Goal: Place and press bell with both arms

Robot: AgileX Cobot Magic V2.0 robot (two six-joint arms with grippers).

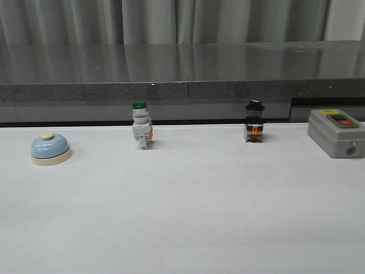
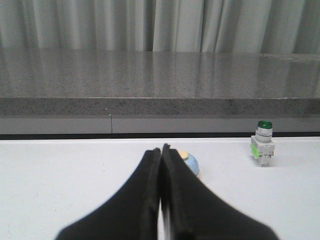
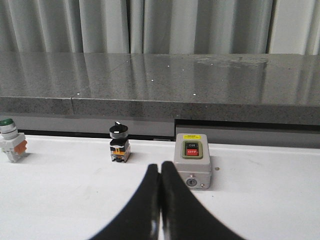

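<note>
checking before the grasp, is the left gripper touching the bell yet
Apart. The front view shows the bell alone on the table, no arm near it; in the left wrist view the left gripper only overlaps it.

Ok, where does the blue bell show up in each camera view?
Front view: bell at the far left of the table.
Left wrist view: mostly hidden behind the shut left gripper.
Right wrist view: not in it.
Shared landmark: green-capped switch, seen in all three.
</note>
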